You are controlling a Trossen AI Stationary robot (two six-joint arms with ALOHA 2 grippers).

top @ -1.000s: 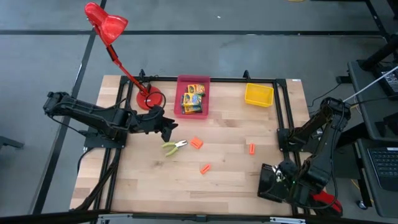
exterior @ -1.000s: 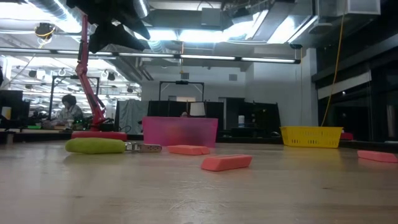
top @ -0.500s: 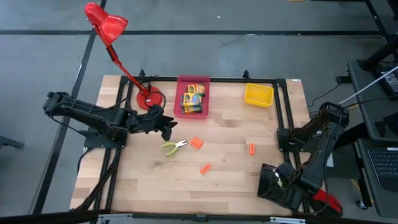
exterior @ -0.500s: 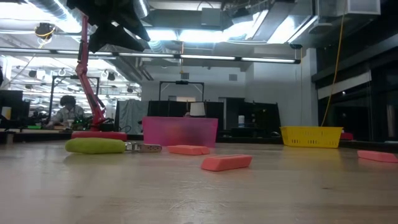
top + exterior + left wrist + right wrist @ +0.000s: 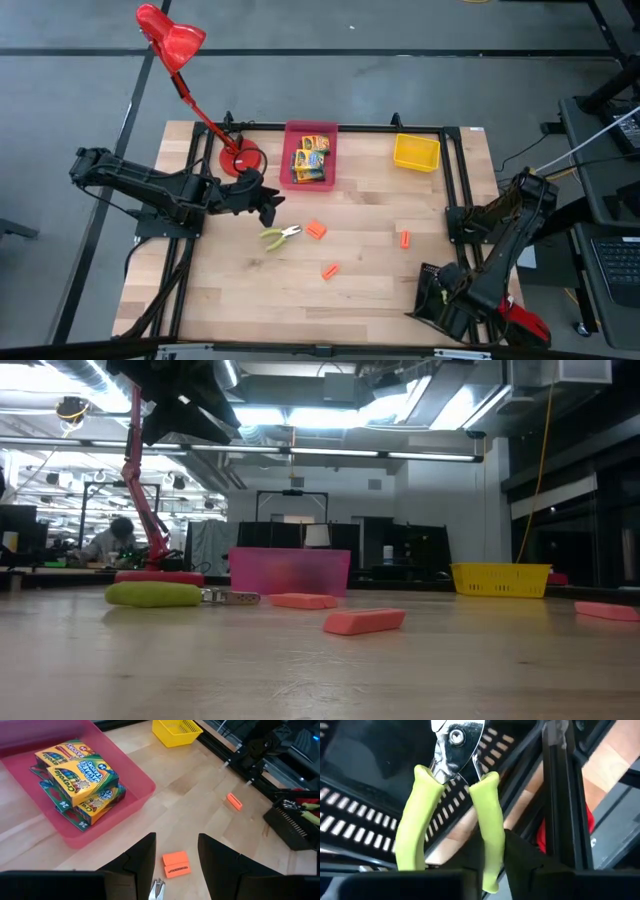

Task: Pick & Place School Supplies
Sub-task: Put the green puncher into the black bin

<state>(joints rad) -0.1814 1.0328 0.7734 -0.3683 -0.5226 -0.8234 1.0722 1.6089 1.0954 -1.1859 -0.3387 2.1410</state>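
Pliers (image 5: 451, 795) sit clamped by one lime handle in the right hand (image 5: 487, 870) over the black bin (image 5: 440, 298) for drop-off; left hand (image 5: 176, 851), fingers part open, hovers above second pliers (image 5: 280, 236) on table (image 5: 360, 290).

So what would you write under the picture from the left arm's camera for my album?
Left end effector open above an orange piece, crayon boxes stacked in the pink bin beyond.

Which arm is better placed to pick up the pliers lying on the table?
Left. The left gripper hovers open right beside the pliers, while the right gripper is at the black bin, already holding another pair.
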